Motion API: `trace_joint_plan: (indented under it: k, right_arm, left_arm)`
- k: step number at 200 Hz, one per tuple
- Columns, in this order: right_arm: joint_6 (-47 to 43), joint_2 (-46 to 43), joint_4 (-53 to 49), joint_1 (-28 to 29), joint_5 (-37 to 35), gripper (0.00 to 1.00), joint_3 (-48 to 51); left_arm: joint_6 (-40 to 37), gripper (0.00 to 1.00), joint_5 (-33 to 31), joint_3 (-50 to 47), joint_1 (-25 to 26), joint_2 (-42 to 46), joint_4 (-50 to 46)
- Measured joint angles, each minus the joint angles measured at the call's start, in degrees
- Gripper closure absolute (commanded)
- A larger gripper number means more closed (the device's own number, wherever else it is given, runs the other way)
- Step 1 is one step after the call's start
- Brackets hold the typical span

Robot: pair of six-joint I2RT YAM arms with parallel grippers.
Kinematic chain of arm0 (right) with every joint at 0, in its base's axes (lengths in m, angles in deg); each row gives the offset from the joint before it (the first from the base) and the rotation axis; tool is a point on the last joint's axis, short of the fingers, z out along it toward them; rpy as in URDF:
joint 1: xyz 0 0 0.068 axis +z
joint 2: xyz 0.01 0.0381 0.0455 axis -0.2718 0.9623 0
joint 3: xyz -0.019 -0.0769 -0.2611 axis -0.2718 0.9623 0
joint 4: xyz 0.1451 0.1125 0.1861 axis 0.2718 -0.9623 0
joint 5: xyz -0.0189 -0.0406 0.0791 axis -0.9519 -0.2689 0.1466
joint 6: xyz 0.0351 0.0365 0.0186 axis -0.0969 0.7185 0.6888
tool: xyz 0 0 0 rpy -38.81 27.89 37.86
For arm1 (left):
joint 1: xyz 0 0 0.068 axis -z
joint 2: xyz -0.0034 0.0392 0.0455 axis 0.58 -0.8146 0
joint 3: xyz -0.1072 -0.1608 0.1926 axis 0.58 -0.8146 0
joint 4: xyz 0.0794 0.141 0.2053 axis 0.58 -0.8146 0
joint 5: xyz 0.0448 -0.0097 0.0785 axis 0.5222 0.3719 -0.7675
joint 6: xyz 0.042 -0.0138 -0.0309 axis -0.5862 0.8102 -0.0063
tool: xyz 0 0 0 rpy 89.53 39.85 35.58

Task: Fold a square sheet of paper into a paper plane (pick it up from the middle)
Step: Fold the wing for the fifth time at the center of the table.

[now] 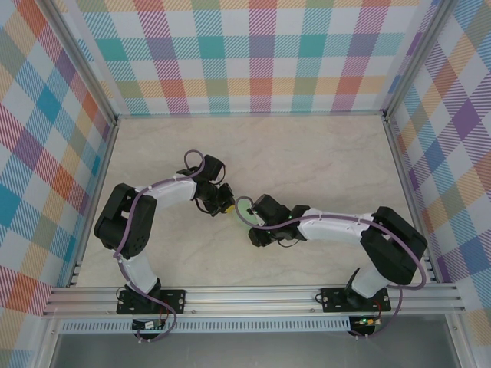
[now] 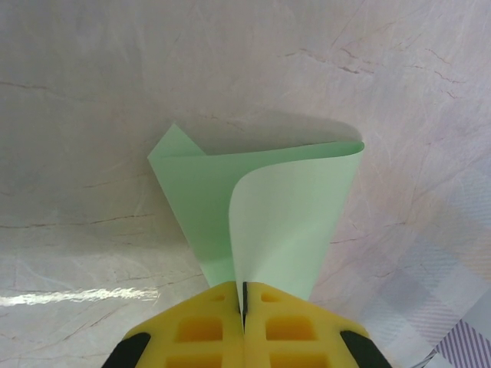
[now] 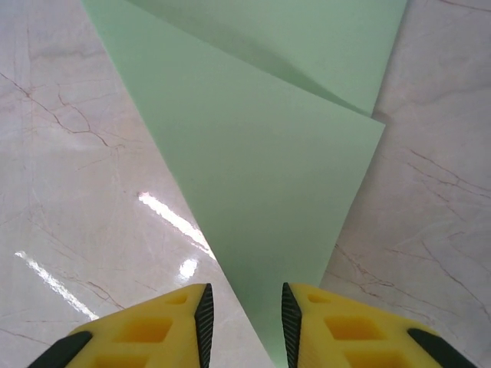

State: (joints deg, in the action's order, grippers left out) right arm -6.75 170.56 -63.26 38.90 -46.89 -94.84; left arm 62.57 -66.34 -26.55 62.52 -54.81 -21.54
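- Enclosure: a marbled cream tabletop (image 1: pixel 307 153) is bounded on three sides by upright panels of pastel plaid (image 1: pixel 253 54), with an aluminium rail (image 1: pixel 253 299) along the near edge. Inside it are both arms and one loose object.
- Task object: a pale mint-green sheet of thin paper (image 1: pixel 243 208) sits near the middle of the tabletop, between the two grippers.
- Left gripper (image 1: pixel 224 204): in the left wrist view, the yellow fingers of the left gripper (image 2: pixel 244 295) are pressed together with the sheet (image 2: pixel 291 207) pinched in the seam between them.
- Form of the sheet, left wrist view: the paper bends over on itself in a soft, rounded curl rather than a flat crease. One pointed corner projects to the upper left, and a shadow falls on the table behind it.
- Right gripper (image 1: pixel 259 211): in the right wrist view, the fingers of the right gripper (image 3: pixel 245 307) stand apart, released, with a clear gap between the black pads.
- Form of the sheet, right wrist view: the sheet (image 3: pixel 261 169) narrows toward that gap. An upper layer overlaps a lower one along a straight diagonal edge. Contact with either pad cannot be told.
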Motion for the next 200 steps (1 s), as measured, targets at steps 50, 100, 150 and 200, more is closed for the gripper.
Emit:
trace_joint_plan:
  k: [50, 100, 150, 200]
  right_arm:
    - [-1.86, 1.18, 0.46, 0.09, 0.02, 0.49, -2.29]
    - [-4.28, 2.75, 0.66, 1.77, -2.36, 0.47, -4.63]
    - [-5.79, 7.34, 0.50, 4.13, -8.24, 0.52, -8.13]
    - [-6.19, 7.76, 0.07, 4.33, -11.21, 0.59, -8.13]
  left_arm:
    - [0.63, 1.00, 0.00, 0.00, 0.00, 0.00, -0.02]
    - [0.66, 1.00, 0.02, 0.00, 0.00, 0.00, -0.02]
    - [0.66, 1.00, 0.02, 0.00, -0.02, 0.00, -0.02]
    - [0.66, 1.00, 0.02, 0.00, 0.00, 0.00, -0.02]
